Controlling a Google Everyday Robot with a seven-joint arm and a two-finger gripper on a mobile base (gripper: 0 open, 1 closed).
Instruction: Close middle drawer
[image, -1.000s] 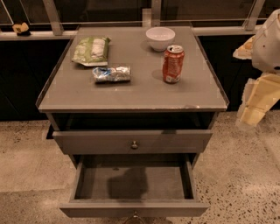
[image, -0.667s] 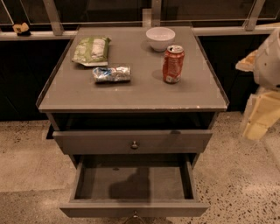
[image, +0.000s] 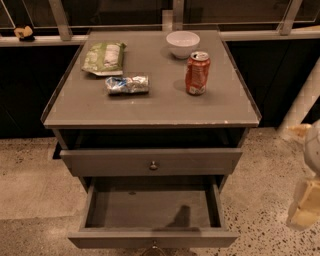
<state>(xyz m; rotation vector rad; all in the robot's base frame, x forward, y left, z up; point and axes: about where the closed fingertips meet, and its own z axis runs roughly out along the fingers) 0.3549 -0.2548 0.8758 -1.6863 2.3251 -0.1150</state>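
Speckled floor (image: 30, 175), grey cabinet (image: 150, 107): the approach step, closing not yet begun.
The gripper (image: 304, 207) hangs at the view's right edge, open or closed I cannot tell; the middle drawer (image: 140, 210) stands pulled far out, low to its left. Next, probably: swing across to that front, push straight in.

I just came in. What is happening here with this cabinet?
A robot is to close the middle drawer, which stands pulled far out and looks empty. The pincer hangs at the right edge of the view, beside the cabinet, not touching the drawer. The drawer above is slightly out too. A can and a bowl stand on top.
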